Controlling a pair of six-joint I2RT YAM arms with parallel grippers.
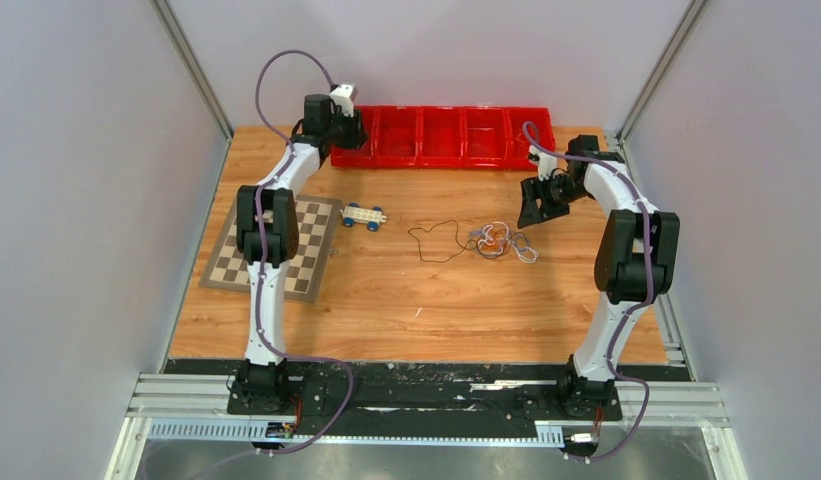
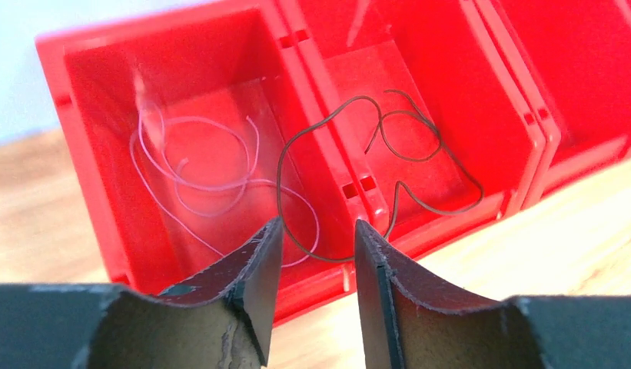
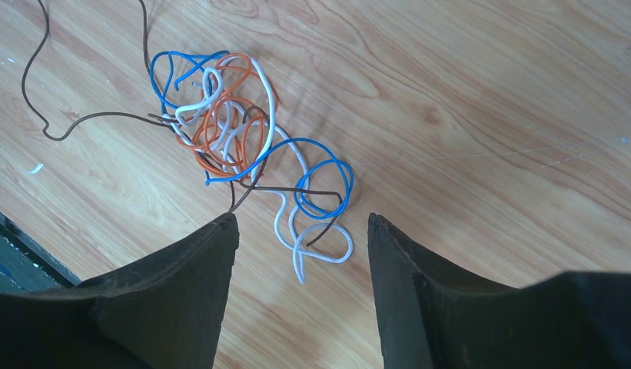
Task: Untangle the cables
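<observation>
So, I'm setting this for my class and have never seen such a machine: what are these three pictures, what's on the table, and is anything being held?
The top picture looks down on two robot arms bolted at the near edge of a wooden table. The other two come from small cameras on each wrist, so the dark shapes at the bottom are that arm's own fingers.

The left hand hangs over a row of red bins. One compartment holds a pale wire, and a dark wire drapes across the divider into the next.

The right hand hangs over a tangle of cables: blue, orange, white and dark brown, knotted together on the wood.

Also on the table are a chessboard mat and a toy car.

Both hands are open and hold nothing.
</observation>
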